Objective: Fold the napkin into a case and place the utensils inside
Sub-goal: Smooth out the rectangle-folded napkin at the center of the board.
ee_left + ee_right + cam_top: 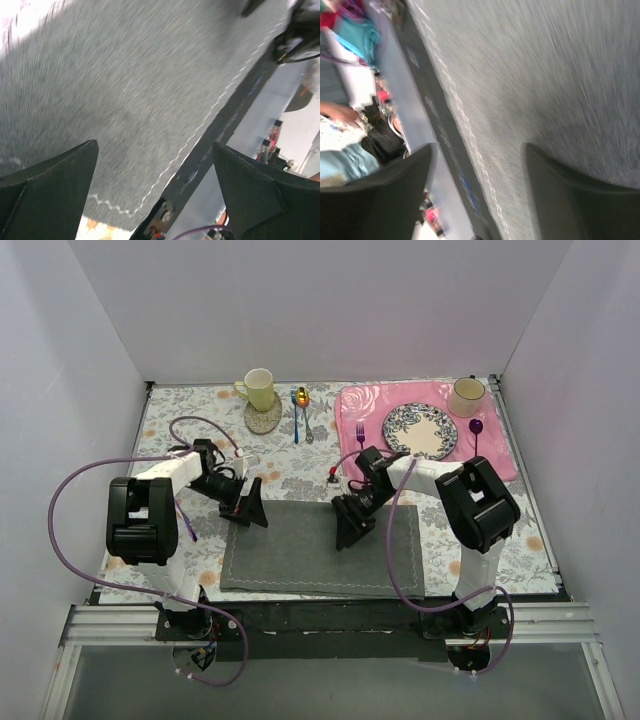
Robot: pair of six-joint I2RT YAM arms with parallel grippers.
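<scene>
The tabletop (pixel 180 410) is covered by a flowered cloth, and the napkin (pixel 300 560) is laid flat and folded in half at its near middle — long axis left to right. The left fingers (pixel 248 508) are spread wide at the napkin's far left corner. The right fingers (pixel 350 528) are poised midway between its far and near edges, right of the middle, parted with nothing gripped. Each arm is thus nearer one end of the cloth, and a first fold has already been made, with its crease at the far edge. The utensils (pixel 303 415) are seen well apart on the far side, beside a mug (pixel 259 388) — not yet picked up. No writing or brand can be read.
</scene>
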